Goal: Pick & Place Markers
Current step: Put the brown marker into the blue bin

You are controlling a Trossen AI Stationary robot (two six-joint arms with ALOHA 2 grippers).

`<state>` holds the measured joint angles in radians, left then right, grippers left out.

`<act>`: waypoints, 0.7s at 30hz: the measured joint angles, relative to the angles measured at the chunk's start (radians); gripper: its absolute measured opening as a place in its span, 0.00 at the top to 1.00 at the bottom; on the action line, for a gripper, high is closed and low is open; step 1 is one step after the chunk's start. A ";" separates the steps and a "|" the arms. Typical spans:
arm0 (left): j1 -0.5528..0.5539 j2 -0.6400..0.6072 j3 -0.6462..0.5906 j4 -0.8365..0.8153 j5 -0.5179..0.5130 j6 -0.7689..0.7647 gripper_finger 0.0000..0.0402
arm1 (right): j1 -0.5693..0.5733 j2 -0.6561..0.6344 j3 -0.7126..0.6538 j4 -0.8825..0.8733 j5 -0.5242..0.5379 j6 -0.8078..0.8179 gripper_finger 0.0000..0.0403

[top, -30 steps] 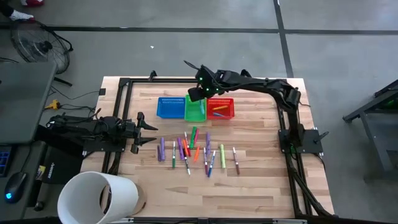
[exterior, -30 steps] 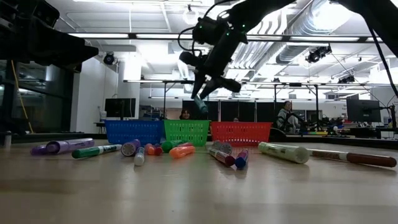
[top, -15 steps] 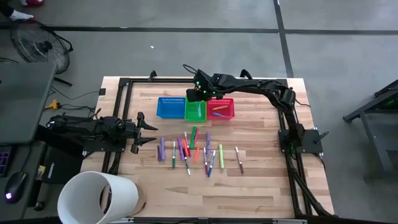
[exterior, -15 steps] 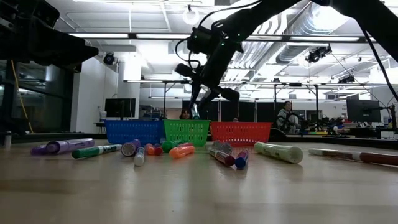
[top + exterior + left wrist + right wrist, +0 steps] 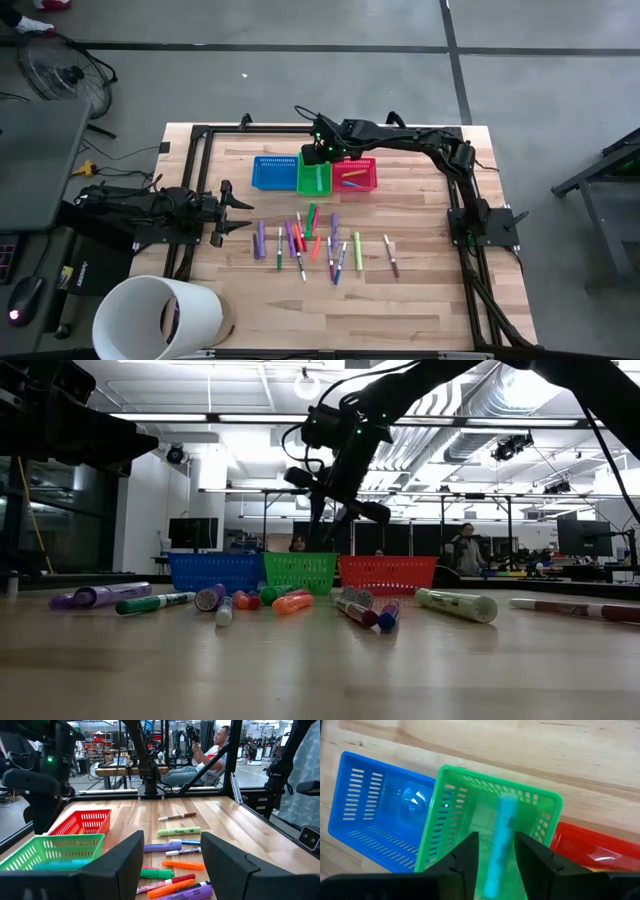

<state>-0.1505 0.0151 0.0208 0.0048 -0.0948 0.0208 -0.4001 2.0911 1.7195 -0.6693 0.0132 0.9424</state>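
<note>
I'm holding my right hand over the green basket, fingers parted; a light blue marker seems to be dropping free between them. My left hand is waiting open beside the markers lying on the table.

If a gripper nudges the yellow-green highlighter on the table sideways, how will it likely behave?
The yellow-green highlighter looks like a round, stiff barrel lying flat on smooth wood, so it would probably roll rather than slide. It seems light, but other markers lie close beside it, so it might bump into them.
</note>
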 joint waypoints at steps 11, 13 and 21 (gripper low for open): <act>0.000 0.000 0.000 0.000 0.000 0.000 0.51 | 0.004 -0.048 0.000 0.002 -0.008 -0.155 0.63; 0.000 0.000 0.000 0.000 0.000 0.000 0.51 | 0.009 -0.067 0.001 -0.006 -0.008 -0.193 0.63; 0.000 0.000 0.000 0.000 0.000 0.000 0.51 | 0.042 -0.125 0.001 -0.204 0.005 -0.348 0.63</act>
<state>-0.1505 0.0151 0.0208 0.0048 -0.0948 0.0208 -0.3579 1.9658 1.7203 -0.8734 0.0182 0.5940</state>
